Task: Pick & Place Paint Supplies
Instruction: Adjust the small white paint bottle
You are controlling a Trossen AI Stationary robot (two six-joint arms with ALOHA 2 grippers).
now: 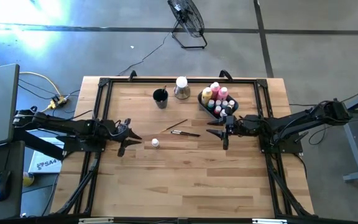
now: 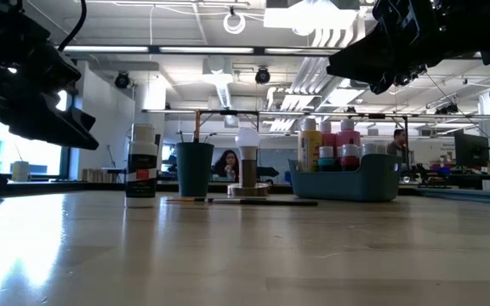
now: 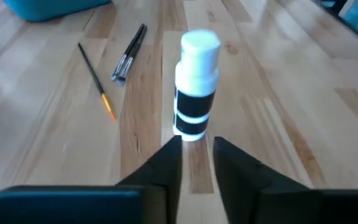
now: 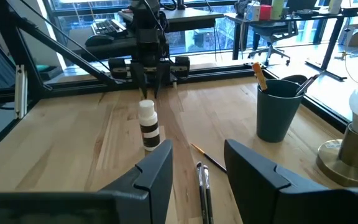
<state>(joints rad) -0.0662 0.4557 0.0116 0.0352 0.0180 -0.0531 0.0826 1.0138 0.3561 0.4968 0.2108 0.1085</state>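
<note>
A small white-capped pot (image 3: pixel 196 87) with black and white bands stands upright on its base on the wooden table (image 1: pixel 185 180). My left gripper (image 3: pixel 197 149) sits just short of it, its fingers a narrow gap apart, with nothing between them. In the high view this gripper (image 1: pixel 131 135) is left of the pot (image 1: pixel 155 143). Thin dark-handled brushes (image 1: pixel 182 130) lie flat mid-table. Pink, yellow and other bottles (image 1: pixel 215 93) stand in the bin (image 1: pixel 202 99). My right gripper (image 4: pixel 197 162) hovers open above the brushes (image 4: pixel 202 186), near the bin, touching nothing.
A dark round cup (image 1: pixel 160 98) holding a brush stands at the far middle. Beside it is a white-topped metal object (image 1: pixel 181 88). Black frame rails (image 1: pixel 98 124) run along the table's left, right and far sides. The near half of the table is bare wood.
</note>
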